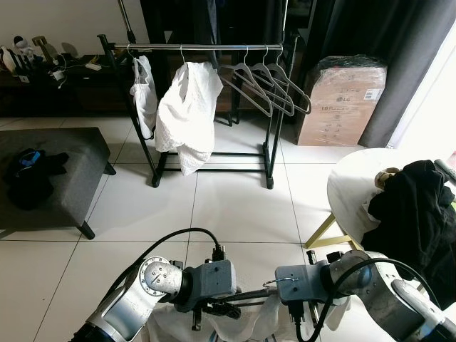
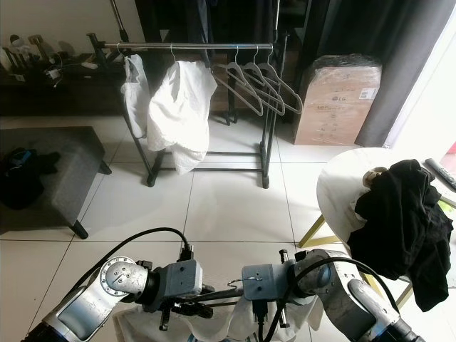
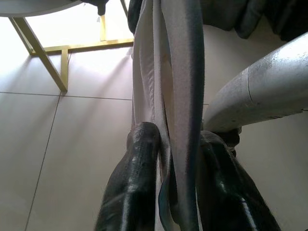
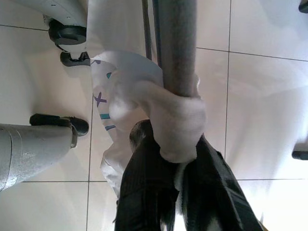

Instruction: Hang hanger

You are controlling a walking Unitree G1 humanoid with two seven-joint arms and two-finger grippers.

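A grey hanger (image 4: 175, 48) draped with a white garment (image 1: 249, 324) is held low before the robot, one end between the open fingers of the left gripper (image 3: 168, 187) and the other pinched between clenched fingers of the right gripper (image 4: 173, 159); the load is judged light, its bar stiff but the cloth soft and apt to slip, so the hold is best kept on the bar while the wire hook (image 1: 274, 283) is left free. A clothes rail (image 1: 206, 47) hung with white clothes and bare hangers (image 1: 267, 85) is seen well apart across the pale tiled floor (image 1: 235, 206); a dark bench (image 1: 50, 171), a cardboard box (image 1: 342, 100) and a round table (image 1: 349, 185) heaped with black clothing are ranged around the room.
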